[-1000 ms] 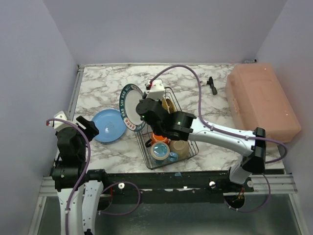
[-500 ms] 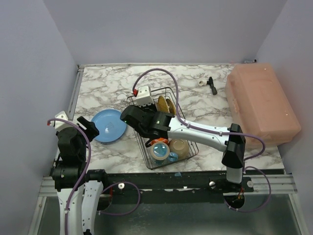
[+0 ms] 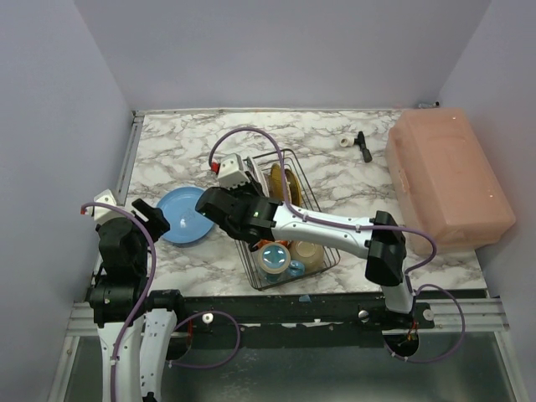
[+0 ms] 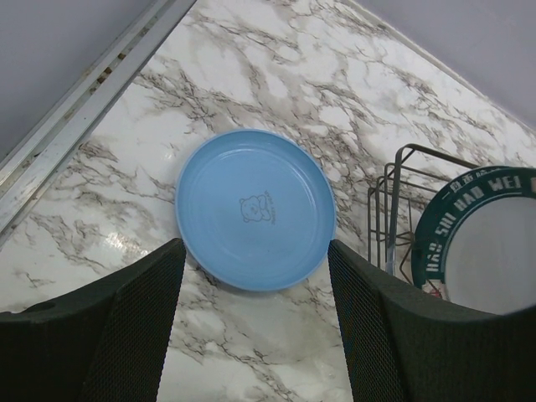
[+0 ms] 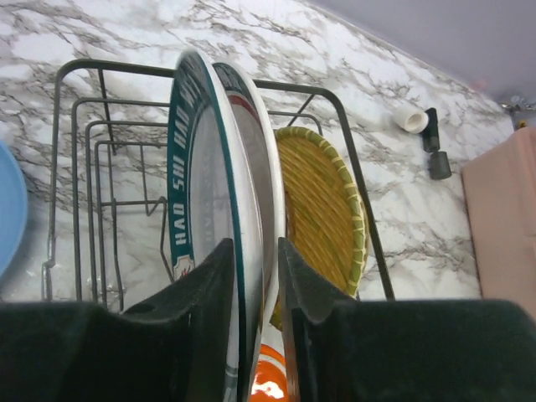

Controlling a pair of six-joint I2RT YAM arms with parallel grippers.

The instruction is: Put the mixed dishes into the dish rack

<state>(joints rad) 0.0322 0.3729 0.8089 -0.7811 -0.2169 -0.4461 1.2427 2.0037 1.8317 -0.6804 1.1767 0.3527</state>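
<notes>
My right gripper [image 5: 255,276] is opening around the rim of the green-rimmed white plate [image 5: 197,167], letting it go upright inside the black wire dish rack [image 5: 75,151]. A yellow plate [image 5: 322,201] stands just behind it, and the orange mug [image 5: 268,381] lies below. From above, my right gripper [image 3: 219,203] is over the rack's [image 3: 322,243] left end and hides that plate. The blue mug [image 3: 274,258] sits in the rack's near end. The blue plate [image 4: 255,209] lies flat on the table left of the rack. My left gripper [image 4: 255,335] is open and empty above the table, just short of it.
The large pink box [image 3: 448,172] fills the right side of the table. A small black tool [image 3: 363,145] and a small white piece [image 3: 346,141] lie at the back right. A metal rail [image 4: 75,117] runs along the table's left edge.
My right gripper has moved down and turned with the green-rimmed plate. The plate faced the camera beside the rack before; now it stands on edge in the rack, under the gripper. The left arm has not moved.
</notes>
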